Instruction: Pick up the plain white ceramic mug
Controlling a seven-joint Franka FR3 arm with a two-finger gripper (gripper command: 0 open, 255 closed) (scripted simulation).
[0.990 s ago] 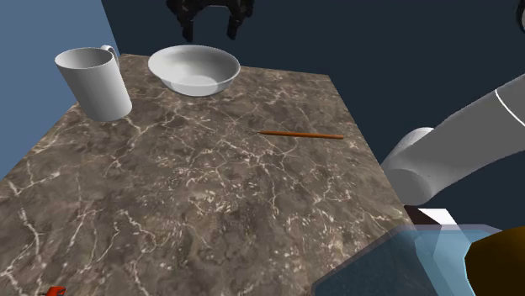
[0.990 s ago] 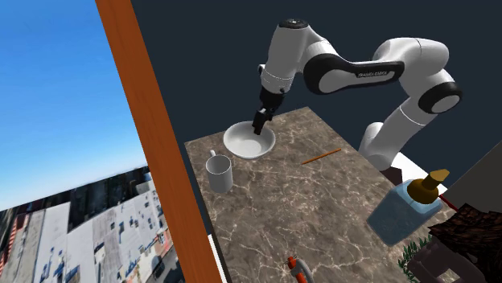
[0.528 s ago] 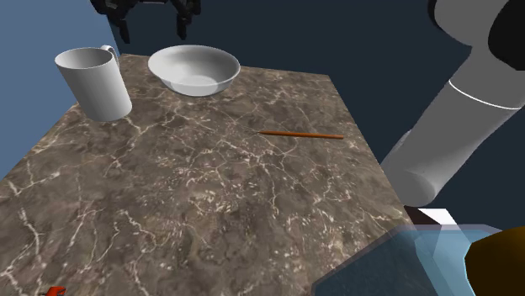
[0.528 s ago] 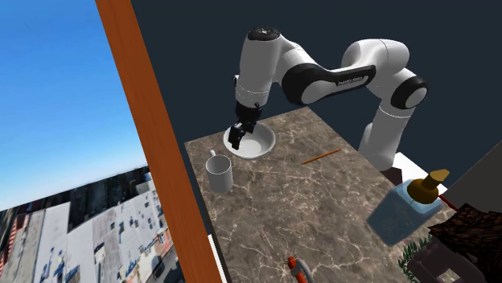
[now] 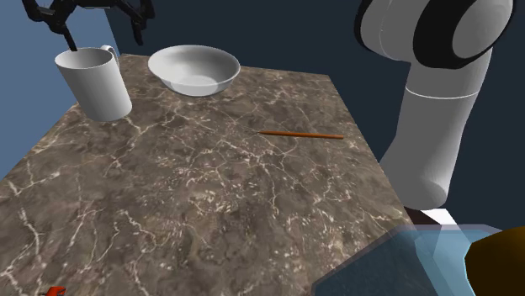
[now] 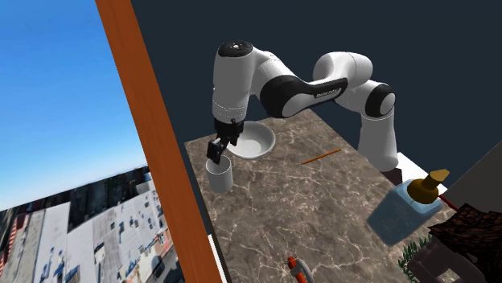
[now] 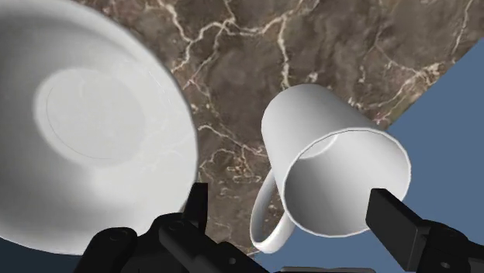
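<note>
The white mug (image 5: 94, 82) stands upright at the far left corner of the dark marbled counter (image 5: 210, 193), as the shoulder view has it, with its handle turned toward the far edge. Right above its open mouth hangs the black claw (image 5: 99, 23), spread wide, one finger over the mouth, the other out past the handle toward the bowl. From what I can see, neither finger touches it. Looking along the hand, most of the mug's mouth sits between the two fingers (image 7: 392, 221), with the handle close to one of them. Just to the right of the mug sits a shallow white bowl (image 5: 193, 69), near it but apart. Further toward the counter's right edge a thin brown stick (image 5: 301, 134) lies flat on the stone, well apart from both. A small red thing (image 6: 298, 271) lies at the near edge, too small to make out. Off the near right corner stands a pale blue bottle (image 6: 402, 213) with a brown top. The white arm (image 6: 306, 84) arches over from its stand to the mug. In the second exterior view a tall orange-brown post (image 6: 141, 120) rises along the counter's left side, with sky and rooftops beyond it.
</note>
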